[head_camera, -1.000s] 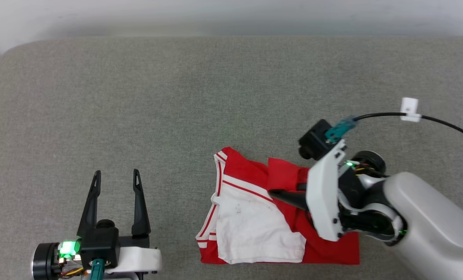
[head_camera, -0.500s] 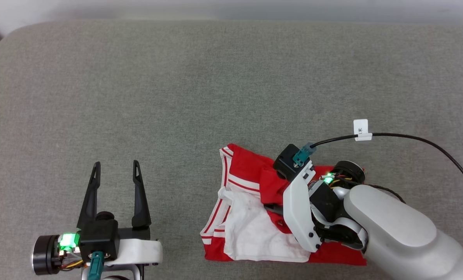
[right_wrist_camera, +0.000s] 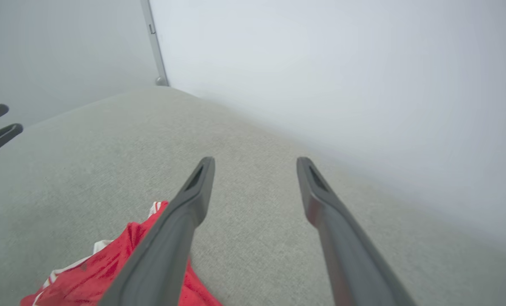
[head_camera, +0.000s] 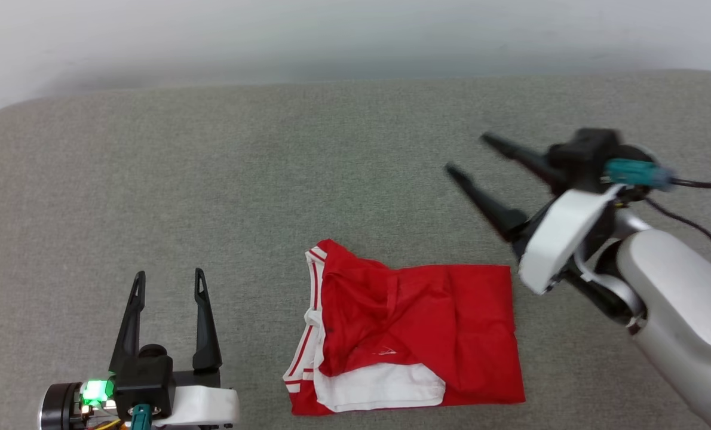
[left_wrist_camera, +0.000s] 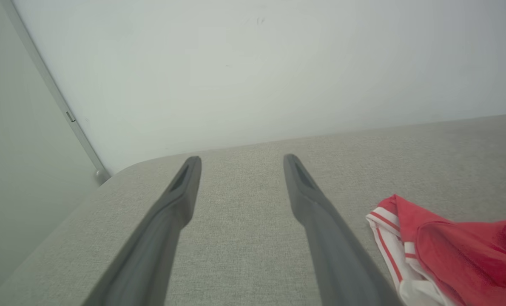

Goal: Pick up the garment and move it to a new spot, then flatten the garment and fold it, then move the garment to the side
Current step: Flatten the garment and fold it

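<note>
The garment (head_camera: pixel 409 337) lies folded into a rough rectangle on the grey cloth surface, plain red side up, with a white sleeve and striped trim showing at its left and front edges. Its striped corner also shows in the left wrist view (left_wrist_camera: pixel 444 259) and under the fingers in the right wrist view (right_wrist_camera: pixel 108 272). My right gripper (head_camera: pixel 468 155) hangs open and empty above the surface, up and to the right of the garment, fingers pointing left. My left gripper (head_camera: pixel 167 276) rests open and empty at the lower left, well apart from the garment.
The grey padded surface (head_camera: pixel 212 179) runs wide on all sides of the garment, ending at a pale wall behind. A black cable (head_camera: pixel 702 185) trails from my right wrist. The surface's rounded left corner (left_wrist_camera: pixel 121 170) meets a wall seam.
My right gripper let go of the garment, lifted and swung up and right. A red layer now covers most of the white part. The camera also shifted.
</note>
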Controlling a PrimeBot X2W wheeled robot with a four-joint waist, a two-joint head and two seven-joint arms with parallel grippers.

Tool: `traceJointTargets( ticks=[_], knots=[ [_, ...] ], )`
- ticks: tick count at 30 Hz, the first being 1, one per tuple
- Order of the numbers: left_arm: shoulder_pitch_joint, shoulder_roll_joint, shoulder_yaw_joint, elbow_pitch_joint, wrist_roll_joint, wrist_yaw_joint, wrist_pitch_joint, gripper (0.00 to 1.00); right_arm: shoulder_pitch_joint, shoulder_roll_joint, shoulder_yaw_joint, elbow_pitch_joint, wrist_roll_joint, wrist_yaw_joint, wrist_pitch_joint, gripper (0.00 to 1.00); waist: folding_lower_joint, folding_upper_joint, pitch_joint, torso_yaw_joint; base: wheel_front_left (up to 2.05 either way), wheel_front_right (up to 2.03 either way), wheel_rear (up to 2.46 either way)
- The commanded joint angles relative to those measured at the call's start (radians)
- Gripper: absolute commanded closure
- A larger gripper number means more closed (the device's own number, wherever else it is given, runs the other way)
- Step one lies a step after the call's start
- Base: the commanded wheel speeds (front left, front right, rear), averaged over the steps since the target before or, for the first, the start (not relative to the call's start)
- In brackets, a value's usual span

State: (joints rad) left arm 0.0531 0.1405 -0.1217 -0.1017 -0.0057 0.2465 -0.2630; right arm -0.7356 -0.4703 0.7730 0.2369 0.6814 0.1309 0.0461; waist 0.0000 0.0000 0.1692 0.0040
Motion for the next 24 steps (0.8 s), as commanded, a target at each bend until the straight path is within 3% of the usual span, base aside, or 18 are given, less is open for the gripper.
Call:
traceJointTargets(
  ticks=[1, 5, 8, 13, 17, 24],
  knots=[
    [0.008, 0.003, 0.003, -0.002, 0.001, -0.002, -0.002, 0.00, 0.037, 0.010, -0.037, 0.014, -0.031, 0.000, -0.042, 0.00, 0.0000, 0.0000, -0.011, -0.012, 0.00, 0.00, 0.00],
    [0.022, 0.002, 0.004, -0.002, 0.001, -0.003, -0.002, 0.00, 0.120, 0.055, -0.229, 0.054, -0.175, 0.000, -0.215, 0.00, 0.0000, 0.0000, -0.026, -0.026, 0.00, 0.00, 0.00],
    [0.030, 0.002, 0.004, -0.002, 0.001, -0.003, -0.002, 0.00, 0.204, 0.102, -0.364, 0.073, -0.268, 0.000, -0.279, 0.00, 0.0000, 0.0000, -0.038, -0.034, 0.00, 0.00, 0.00],
    [0.048, 0.004, 0.007, -0.001, -0.002, -0.006, -0.002, 0.00, 0.351, 0.182, -0.550, 0.024, -0.393, 0.000, -0.310, 0.00, 0.0000, 0.0000, -0.057, -0.042, 0.00, 0.00, 0.00],
    [0.061, 0.002, 0.008, -0.001, -0.004, -0.012, -0.002, 0.00, 0.482, 0.252, -0.665, -0.087, -0.458, 0.000, -0.311, 0.00, 0.0000, 0.0000, -0.067, -0.042, 0.00, 0.00, 0.00],
    [0.069, 0.000, 0.007, 0.008, -0.007, -0.027, -0.002, 0.00, 0.687, 0.338, -0.755, -0.186, -0.511, 0.000, -0.311, 0.00, 0.0000, 0.0000, -0.087, -0.029, 0.00, 0.00, 0.00]
  ],
)
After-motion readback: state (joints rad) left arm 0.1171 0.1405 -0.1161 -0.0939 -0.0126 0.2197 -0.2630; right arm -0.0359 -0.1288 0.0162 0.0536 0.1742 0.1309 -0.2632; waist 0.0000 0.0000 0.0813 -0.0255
